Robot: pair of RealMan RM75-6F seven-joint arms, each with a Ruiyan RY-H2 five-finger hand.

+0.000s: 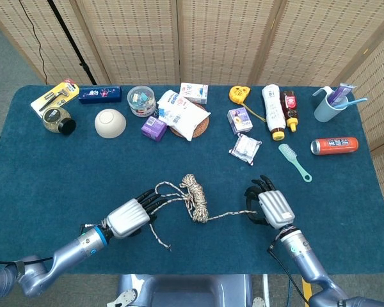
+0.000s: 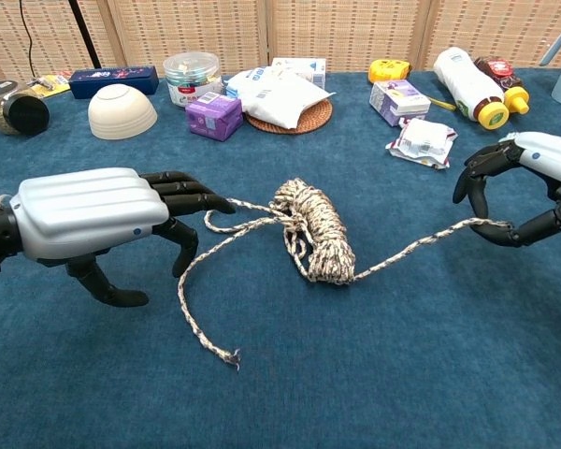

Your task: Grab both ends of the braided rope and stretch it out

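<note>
The braided rope (image 1: 196, 199) (image 2: 314, 230) lies mid-table as a short coil with two loose strands. One strand runs right to my right hand (image 1: 272, 206) (image 2: 533, 187), where its end sits against the thumb and looks pinched under the curled fingers. The other strand loops left and trails toward me to a frayed end (image 1: 169, 247) (image 2: 232, 355). My left hand (image 1: 130, 217) (image 2: 98, 217) hovers over that strand with its fingers spread. Its fingertips (image 2: 217, 200) reach the loop beside the coil and hold nothing.
Along the far side stand a bowl (image 1: 110, 123), purple box (image 1: 154, 128), snack bags on a woven mat (image 1: 183, 115), sachet (image 1: 245, 148), bottles (image 1: 272, 111), comb (image 1: 295, 162), can (image 1: 333, 145) and cup (image 1: 326, 105). Bare blue cloth (image 1: 45, 173) surrounds the rope.
</note>
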